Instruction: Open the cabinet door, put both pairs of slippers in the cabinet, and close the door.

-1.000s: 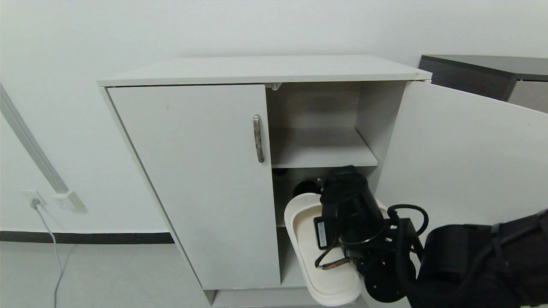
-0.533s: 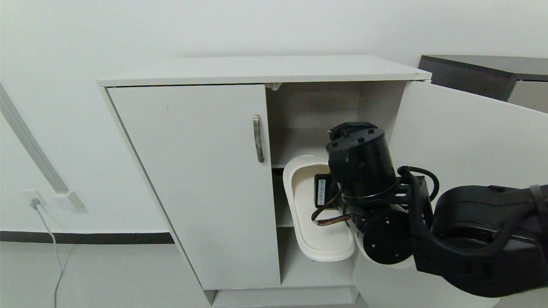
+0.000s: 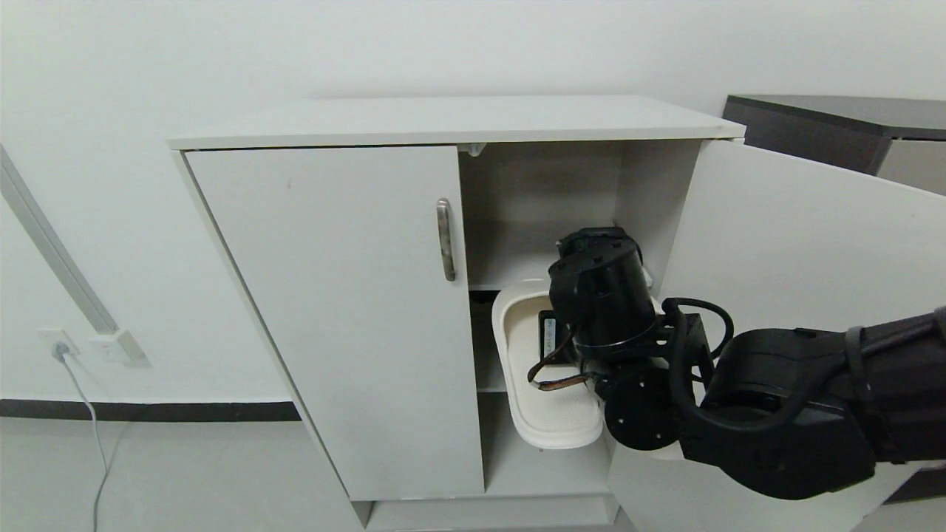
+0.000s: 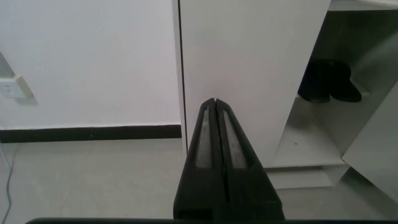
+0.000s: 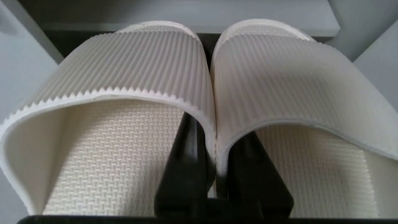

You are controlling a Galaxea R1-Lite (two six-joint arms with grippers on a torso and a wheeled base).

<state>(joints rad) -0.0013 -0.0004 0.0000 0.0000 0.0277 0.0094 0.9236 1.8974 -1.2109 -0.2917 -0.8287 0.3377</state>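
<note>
Head view: cabinet (image 3: 443, 118) w/ its right door (image 3: 798, 258) swung open and its left door (image 3: 332, 318) shut. We hold the white slippers (image 3: 550, 403) on the right arm, in front of the opening. Our right tool (image 5: 216, 158) is clamped on the pair's two inner side walls, pinched btwn the fingers, so both slippers hang as one.

Their long axis runs toes-first into the cabinet but tilted: toes up by the front edge of the upper shelf (image 3: 550, 258), heels lower and outside the cabinet front. So the pair lies straight ahead of the tool, btwn it and the cabinet interior.

A dark pair (image 4: 329, 81), prob. the other slippers, sits inside on a lower shelf. Our left tool (image 4: 214, 134) has its fingers pressed together, empty, out in front of the shut left door. The right arm is by far the nearer to the opening.

We judge the next push turns on toe height vs that shelf edge. Toes must pass clearly over or under it, else they butt the edge.
</note>
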